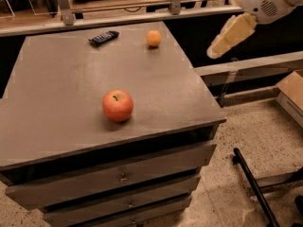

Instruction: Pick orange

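Orange (153, 38) sits on the cabinet (61, 79) top, near its far edge and towards the right side. The top is flat and open around it, so coming straight down from above looks safest; the right edge is near, and a sideways nudge could roll the fruit off. The gripper (218, 47) hangs beyond the cabinet's right side; it is wide open. The apple (118, 106) sits toward the cabinet's front, well apart. A dark bar (103, 37) lies near the far edge.
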Motion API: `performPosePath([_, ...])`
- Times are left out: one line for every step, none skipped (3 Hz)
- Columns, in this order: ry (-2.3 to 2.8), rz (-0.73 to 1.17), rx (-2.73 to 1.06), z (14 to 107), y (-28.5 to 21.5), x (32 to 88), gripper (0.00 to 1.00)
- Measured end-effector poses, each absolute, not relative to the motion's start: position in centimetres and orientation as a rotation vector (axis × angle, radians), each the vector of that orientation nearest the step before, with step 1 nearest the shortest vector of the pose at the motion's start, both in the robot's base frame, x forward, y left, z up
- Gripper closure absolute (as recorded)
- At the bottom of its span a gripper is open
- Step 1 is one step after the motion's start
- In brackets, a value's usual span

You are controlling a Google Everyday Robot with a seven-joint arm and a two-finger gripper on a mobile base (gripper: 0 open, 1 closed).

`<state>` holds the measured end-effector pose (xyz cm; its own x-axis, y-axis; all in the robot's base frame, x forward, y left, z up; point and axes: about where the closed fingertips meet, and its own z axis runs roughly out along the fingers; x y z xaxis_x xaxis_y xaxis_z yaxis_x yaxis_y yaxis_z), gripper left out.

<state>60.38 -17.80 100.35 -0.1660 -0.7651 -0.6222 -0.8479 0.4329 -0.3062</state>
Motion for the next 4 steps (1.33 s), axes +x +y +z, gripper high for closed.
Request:
performPosePath([1.920, 0.143, -1.233, 99.9, -16.9, 64.2, 0.00])
performPosePath([1.920, 0.143, -1.232, 99.9, -16.9, 64.2, 0.00])
performPosePath([1.858, 0.299, -1.099, 97.8, -14.1, 67.4, 0.00])
performPosePath([1.750, 0.408, -0.991, 96.9, -8.9, 73.3, 0.00])
